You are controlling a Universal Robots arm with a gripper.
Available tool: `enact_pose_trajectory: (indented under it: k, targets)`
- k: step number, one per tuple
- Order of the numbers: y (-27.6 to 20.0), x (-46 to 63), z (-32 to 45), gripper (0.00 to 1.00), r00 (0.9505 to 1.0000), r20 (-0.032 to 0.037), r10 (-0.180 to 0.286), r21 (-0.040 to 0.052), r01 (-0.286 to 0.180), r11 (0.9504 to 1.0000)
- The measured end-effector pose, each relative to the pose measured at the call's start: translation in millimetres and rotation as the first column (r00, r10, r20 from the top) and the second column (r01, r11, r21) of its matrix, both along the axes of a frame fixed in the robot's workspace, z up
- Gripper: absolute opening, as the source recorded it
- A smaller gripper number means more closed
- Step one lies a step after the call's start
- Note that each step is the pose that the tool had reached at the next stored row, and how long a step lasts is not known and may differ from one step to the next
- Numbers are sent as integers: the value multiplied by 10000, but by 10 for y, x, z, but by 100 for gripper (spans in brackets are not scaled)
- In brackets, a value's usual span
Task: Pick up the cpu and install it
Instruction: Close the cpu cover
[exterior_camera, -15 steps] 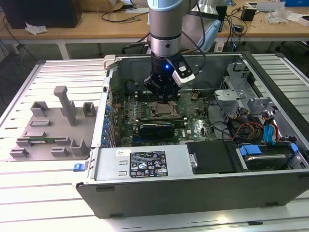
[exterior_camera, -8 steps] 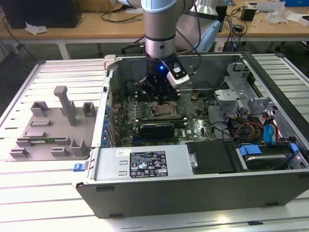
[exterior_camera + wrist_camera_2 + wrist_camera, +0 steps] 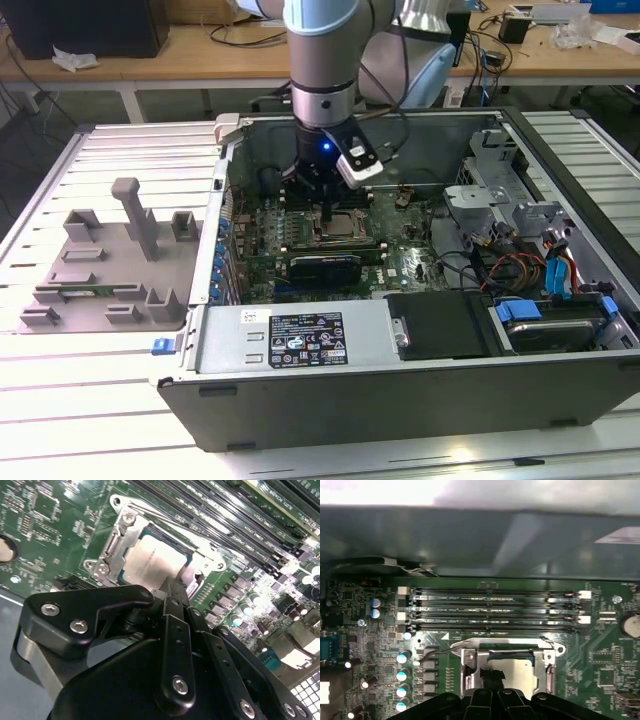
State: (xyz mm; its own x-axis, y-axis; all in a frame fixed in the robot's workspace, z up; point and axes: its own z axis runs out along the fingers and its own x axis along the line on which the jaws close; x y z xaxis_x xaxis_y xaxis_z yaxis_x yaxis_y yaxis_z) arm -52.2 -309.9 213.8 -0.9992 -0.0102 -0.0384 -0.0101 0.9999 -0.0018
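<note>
Gripper (image 3: 172,589) hangs close over the cpu (image 3: 150,560) lying in the socket (image 3: 116,537)

An open computer case (image 3: 300,400) lies on the slatted table (image 3: 70,400). A grey fixture tray (image 3: 100,270) sits at the exterior view's left.

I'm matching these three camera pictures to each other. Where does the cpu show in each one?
Exterior view: the cpu lies inside the open computer case, directly under the arm.
Second wrist view: the cpu is the pale square lying in the socket.
First wrist view: the cpu is the pale square, partly hidden.
Shared landmark: the metal socket frame around it.
</note>
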Motion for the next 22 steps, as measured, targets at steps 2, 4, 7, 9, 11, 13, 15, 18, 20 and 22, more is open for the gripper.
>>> enact_pose_trajectory:
  k: [2,4,7,9,11,13,15,18,20,22]
  targets:
    - [0,-22,-15,11,10000,1,1,1,-1,10000]
    - [0,-45,-37,11,10000,0,0,0,0,10000]
    - [0,-78,-67,11,10000,-1,0,-1,0,10000]
    - [0,-85,-94,11,10000,0,0,0,0,10000]
    - [-1,-87,-104,11,10000,-3,1,-4,-1,10000]
    - [0,-87,-107,11,10000,-2,1,-3,-1,10000]
    - [0,-87,-106,11,10000,0,1,-2,-1,10000]
    - [1,-87,-84,11,10000,0,1,-20,-1,10000]
    - [0,-87,-75,11,10000,-1,0,-27,0,10000]
    - [0,-87,-66,11,10000,0,0,-35,0,10000]
